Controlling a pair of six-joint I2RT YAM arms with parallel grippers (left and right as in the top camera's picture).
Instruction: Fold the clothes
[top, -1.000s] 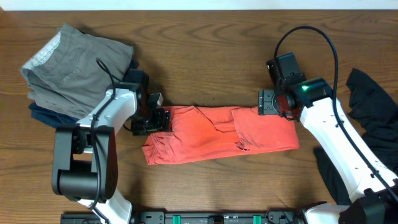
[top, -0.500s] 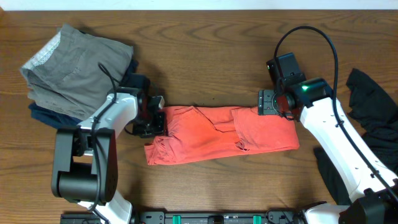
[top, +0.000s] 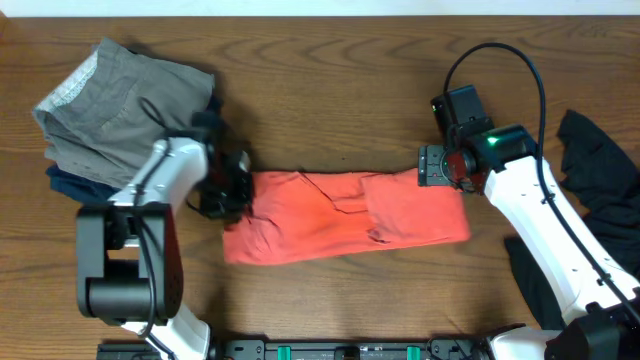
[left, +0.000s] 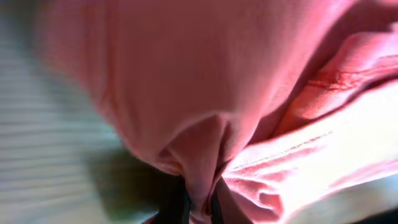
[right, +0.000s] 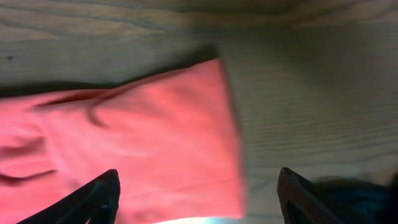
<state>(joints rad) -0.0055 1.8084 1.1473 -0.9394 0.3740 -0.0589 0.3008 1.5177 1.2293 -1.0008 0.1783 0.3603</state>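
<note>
An orange-red garment lies folded into a long strip across the middle of the table. My left gripper is at its left end, shut on a pinch of the cloth. In the left wrist view the pink-red fabric fills the frame and bunches down between the dark fingertips of the gripper. My right gripper hovers over the strip's far right corner, open. In the right wrist view that gripper straddles the garment's right edge with nothing held.
A stack of folded clothes sits at the back left, grey shorts on top of a navy piece. Black clothes are heaped along the right edge. Bare wood table lies behind the strip.
My left gripper has shut on the garment's left end and drawn it leftward; the whole strip has slid a little left. The right gripper stays open in place.
</note>
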